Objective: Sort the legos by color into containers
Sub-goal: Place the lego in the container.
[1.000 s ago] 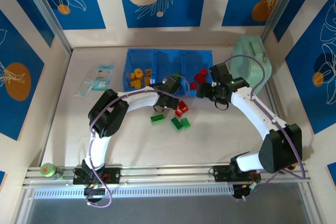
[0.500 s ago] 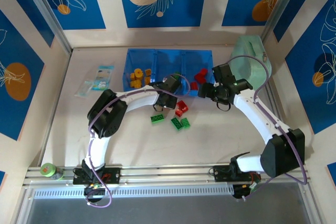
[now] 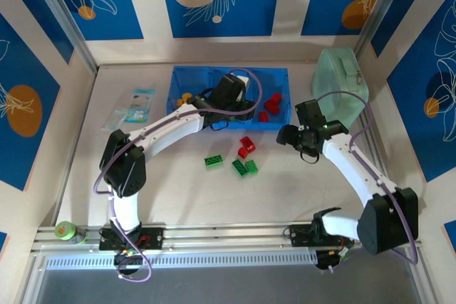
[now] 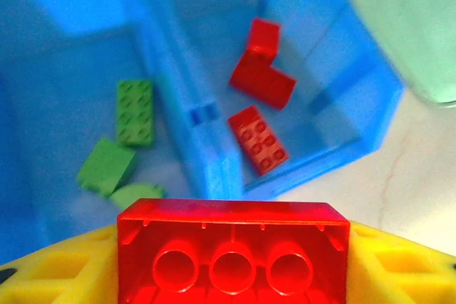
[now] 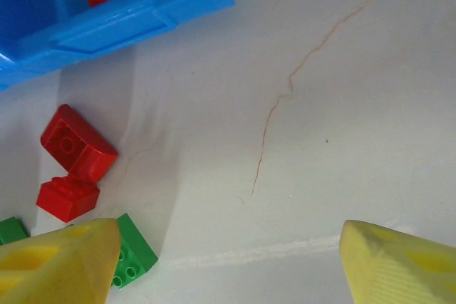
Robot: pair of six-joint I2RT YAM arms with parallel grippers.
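My left gripper [image 3: 239,107] hangs over the blue containers [image 3: 278,74], shut on a red lego [image 4: 234,250] held between its yellow fingers [image 4: 50,275]. Below it, green legos [image 4: 134,112] lie in the middle bin and red legos [image 4: 258,140] in the right bin. Yellow legos [image 3: 187,97] sit in the left bin. On the table in front of the tray lie a red lego pair [image 3: 246,146] and three green legos [image 3: 213,161] [image 3: 245,167]. My right gripper [image 3: 287,134] is open above bare table, right of the red pair [image 5: 75,151] and a green lego [image 5: 132,258].
A mint-green lidded case [image 3: 340,80] stands right of the tray, close behind the right arm. Plastic packets [image 3: 132,109] lie left of the tray. A green tape roll [image 3: 65,231] sits at the near left rail. Walls close in the table on three sides.
The left gripper closed on a red lego on the table and carried it up and back over the bins. The right gripper drew back from the tray toward the near right.
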